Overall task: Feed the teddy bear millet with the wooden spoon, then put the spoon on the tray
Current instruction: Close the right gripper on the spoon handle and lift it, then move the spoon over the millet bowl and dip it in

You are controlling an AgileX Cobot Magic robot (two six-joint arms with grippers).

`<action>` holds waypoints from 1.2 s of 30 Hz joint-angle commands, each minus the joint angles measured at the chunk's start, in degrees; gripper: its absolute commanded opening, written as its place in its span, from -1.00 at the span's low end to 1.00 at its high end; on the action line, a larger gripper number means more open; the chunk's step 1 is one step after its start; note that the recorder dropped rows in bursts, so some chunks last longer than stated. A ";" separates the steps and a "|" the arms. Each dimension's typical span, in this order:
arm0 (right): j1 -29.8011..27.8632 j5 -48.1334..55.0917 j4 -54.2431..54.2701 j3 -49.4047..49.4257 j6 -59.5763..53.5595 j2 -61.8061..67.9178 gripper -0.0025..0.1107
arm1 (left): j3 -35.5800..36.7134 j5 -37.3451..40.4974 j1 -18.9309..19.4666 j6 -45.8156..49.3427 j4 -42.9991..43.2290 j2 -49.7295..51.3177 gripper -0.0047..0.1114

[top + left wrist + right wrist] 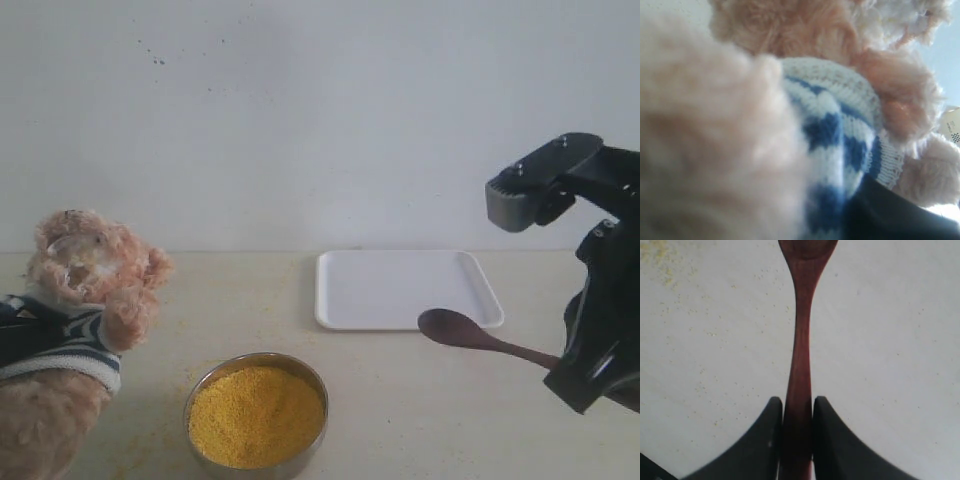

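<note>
At the far left the teddy bear (85, 300) stands upright in its navy-and-white striped shirt (840, 125). My left gripper (18, 328) is shut on its body; one dark finger (890, 212) shows against the shirt, and fur hides the other. Millet (257, 413) fills the round metal bowl (300, 462) at the front centre. My right gripper (798, 402) is shut on the handle of the wooden spoon (470, 335). The spoon hangs level, its oval bowl (807, 247) over the table just in front of the white tray (400, 290). No grains show in the spoon.
Loose yellow grains (670, 275) lie scattered on the beige tabletop (420, 410). A plain white wall stands behind the table. My right arm's black body (600, 300) rises at the right edge.
</note>
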 commanded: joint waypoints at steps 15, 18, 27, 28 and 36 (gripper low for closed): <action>24.40 1.43 -19.45 -14.15 7.18 19.27 -0.96 | 0.15 -5.13 -0.02 0.24 -1.04 -0.47 -0.85; 27.34 1.43 -24.39 -19.90 7.18 27.84 -0.96 | 0.15 -4.60 -0.02 0.24 -1.04 -0.47 -0.85; 27.79 0.98 -25.73 -20.65 9.06 34.34 -0.96 | 0.15 -5.07 -0.02 0.24 -1.04 -0.47 -0.85; 27.79 0.23 -25.73 -20.65 9.42 34.48 -0.96 | 0.15 -5.30 -0.02 0.24 -1.04 -0.47 -0.85; 27.79 -0.44 -24.70 -20.65 7.55 36.70 -0.96 | 0.15 -1.05 -0.14 0.24 -1.04 -0.47 -0.85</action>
